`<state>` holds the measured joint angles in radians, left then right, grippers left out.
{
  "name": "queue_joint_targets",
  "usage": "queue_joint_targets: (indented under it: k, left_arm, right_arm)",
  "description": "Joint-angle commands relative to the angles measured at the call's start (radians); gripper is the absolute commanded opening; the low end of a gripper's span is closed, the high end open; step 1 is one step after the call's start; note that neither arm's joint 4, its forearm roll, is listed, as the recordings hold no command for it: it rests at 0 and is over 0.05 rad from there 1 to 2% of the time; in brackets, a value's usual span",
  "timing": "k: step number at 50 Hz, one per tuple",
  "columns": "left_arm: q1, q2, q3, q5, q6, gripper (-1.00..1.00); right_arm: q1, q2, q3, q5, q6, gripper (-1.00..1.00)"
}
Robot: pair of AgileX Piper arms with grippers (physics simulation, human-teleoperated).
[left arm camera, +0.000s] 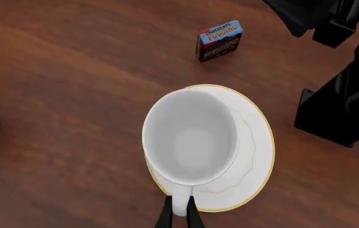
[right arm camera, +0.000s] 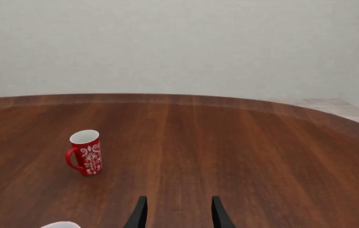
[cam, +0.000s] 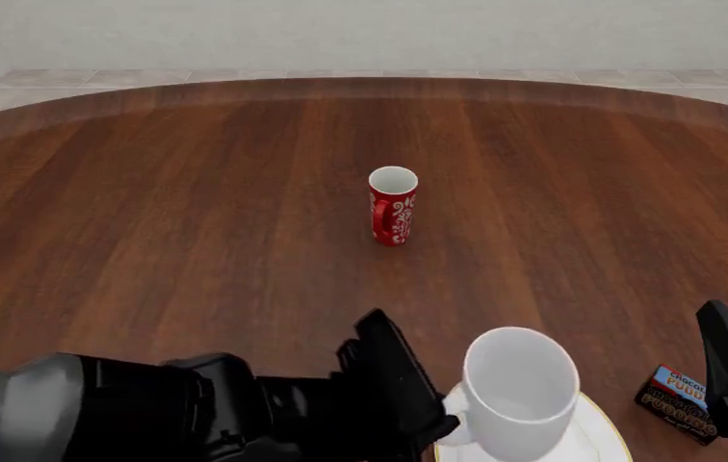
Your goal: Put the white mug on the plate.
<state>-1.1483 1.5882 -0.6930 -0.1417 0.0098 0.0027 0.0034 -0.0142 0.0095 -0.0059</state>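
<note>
Now the left pincer (left arm camera: 179, 214) gripped the white mug (left arm camera: 190, 137) by its handle, directly over the plate (left arm camera: 255, 156); lowering and release seemed next.

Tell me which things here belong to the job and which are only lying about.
Belonging to the job:
- white mug, over the plate
- plate
- left gripper, fingers closed on the mug's handle

Only lying about:
- red mug, upright, mid-table
- pudding box, beside the plate
- right gripper, open, holding nothing
</note>
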Motion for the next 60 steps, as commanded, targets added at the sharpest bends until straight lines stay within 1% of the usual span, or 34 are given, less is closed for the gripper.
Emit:
queue_joint_targets:
  k: [1, 23, 44, 45, 46, 60]
  left_arm:
    - [-0.011, 0.049, -0.022, -0.015, 0.005, -1.0]
    - [-0.009, 0.106, -0.034, -0.028, 0.016, -1.0]
    - [-0.004, 0.097, -0.022, -0.034, 0.034, -1.0]
    - [0.002, 0.091, -0.016, -0.039, 0.045, 1.0]
    - [0.005, 0.087, -0.012, -0.043, 0.056, 1.0]
    - [-0.005, 0.069, -0.011, -0.025, 0.049, 1.0]
  right_arm:
    - [0.0, 0.0, 0.0, 0.0, 0.0, 1.0]
    - [0.0, 0.0, 0.0, 0.0, 0.0, 1.0]
    - [0.0, 0.0, 0.0, 0.0, 0.0, 1.0]
    - [0.0, 0.0, 0.0, 0.0, 0.0, 1.0]
    - [0.0, 0.0, 0.0, 0.0, 0.0, 1.0]
    - [0.0, 0.0, 0.0, 0.0, 0.0, 1.0]
